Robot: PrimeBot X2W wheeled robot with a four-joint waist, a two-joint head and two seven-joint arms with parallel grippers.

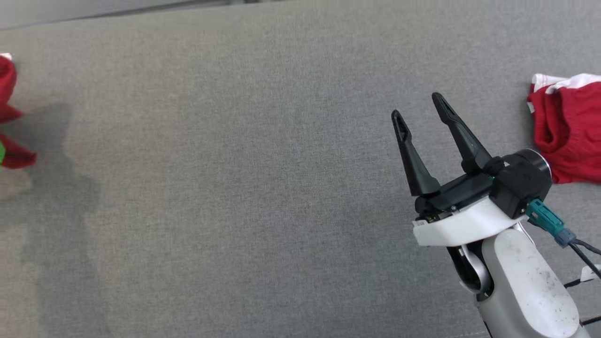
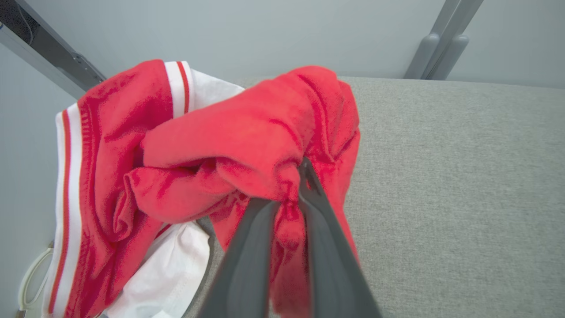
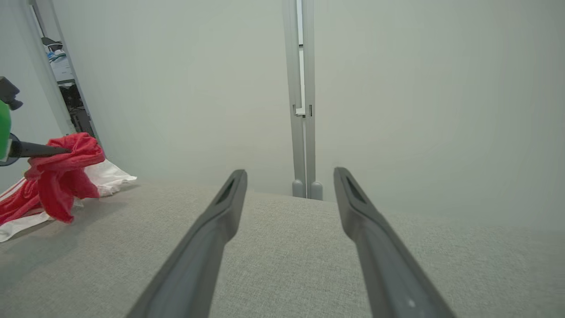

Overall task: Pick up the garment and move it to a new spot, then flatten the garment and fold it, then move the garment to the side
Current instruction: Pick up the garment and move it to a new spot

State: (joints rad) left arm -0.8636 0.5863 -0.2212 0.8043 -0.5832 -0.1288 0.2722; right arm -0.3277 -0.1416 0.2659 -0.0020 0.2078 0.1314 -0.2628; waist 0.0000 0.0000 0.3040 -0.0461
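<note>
Garment [image 2: 247, 128], red and bunched, at the far left of the grey surface [image 1: 235, 188]; my left gripper [image 2: 287, 190] is clamped on one fold of it, with red cloth squeezed between the two dark fingers. In the right wrist view the pinched fold hangs raised from my left finger, while the lower cloth trails onto the surface; a white band with red stripes lies beside the pinch, at the surface's edge near the wall. In the head view a red edge of the garment shows at the left border. My right gripper [image 1: 418, 107] is at the lower right, above bare surface, with its fingers spread wide apart and nothing between them; it is well apart from the garment. Other red cloth [image 1: 570, 136], white-trimmed, lies at the right border, near my right wrist.
</note>
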